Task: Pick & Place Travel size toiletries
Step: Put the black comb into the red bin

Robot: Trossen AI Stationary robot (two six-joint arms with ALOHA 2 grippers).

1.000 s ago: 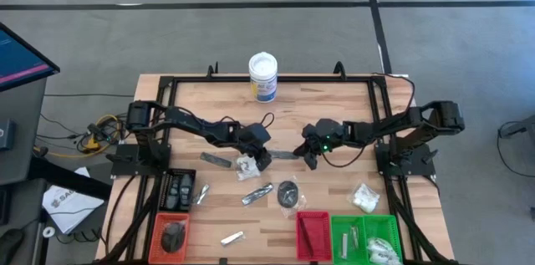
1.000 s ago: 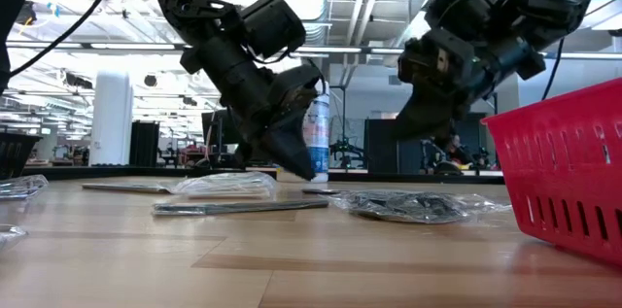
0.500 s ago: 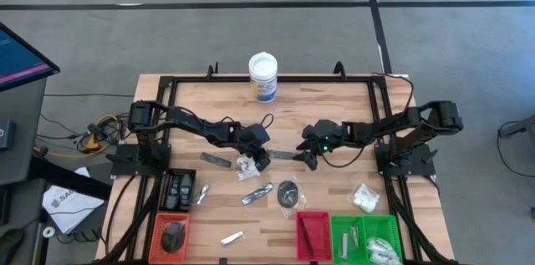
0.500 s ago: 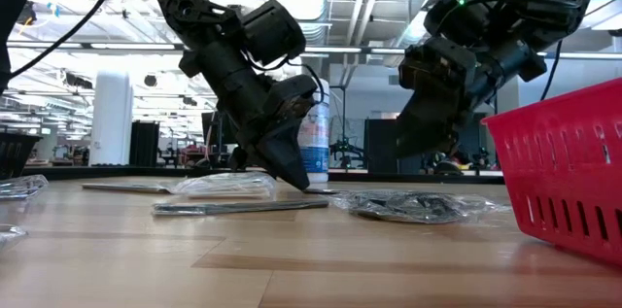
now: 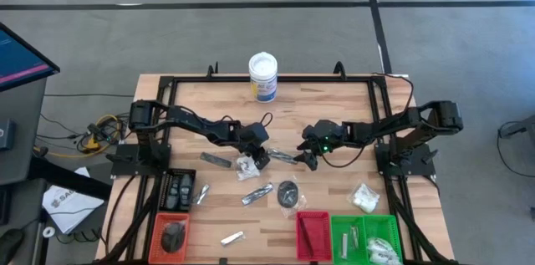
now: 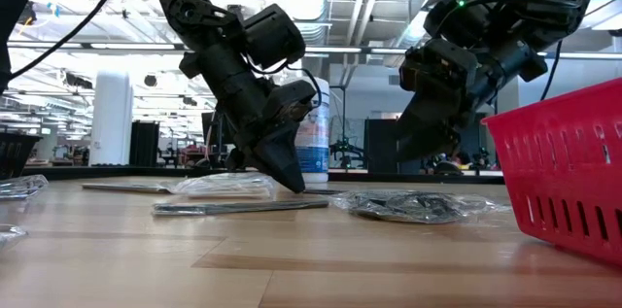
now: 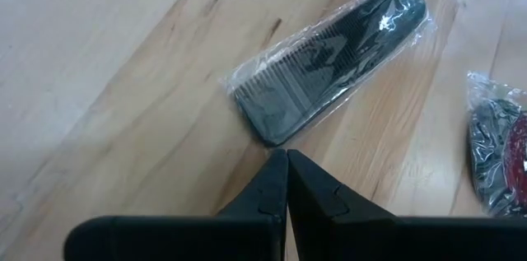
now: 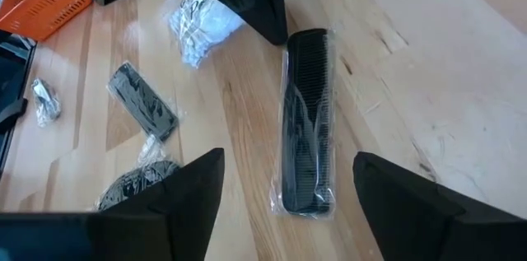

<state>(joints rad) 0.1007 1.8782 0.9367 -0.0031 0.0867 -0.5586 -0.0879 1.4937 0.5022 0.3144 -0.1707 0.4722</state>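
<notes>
Lying free on the surface (image 5: 334, 106), the bagged comb (image 8: 306, 121) was just released by the right gripper (image 8: 284, 212), fingers now spread wide; left gripper (image 7: 286, 180) pinched together beside it, holding nothing. Regrasp likely.

Both arms reach to mid-table: left gripper (image 5: 262, 161) with jaws closed, right gripper (image 5: 308, 160) with jaws spread.

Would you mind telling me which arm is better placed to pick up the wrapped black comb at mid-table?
Probably the right. Its claw is open with the comb lying flat between its fingers. The left claw is shut, its tips pointing at the comb's end.
</notes>
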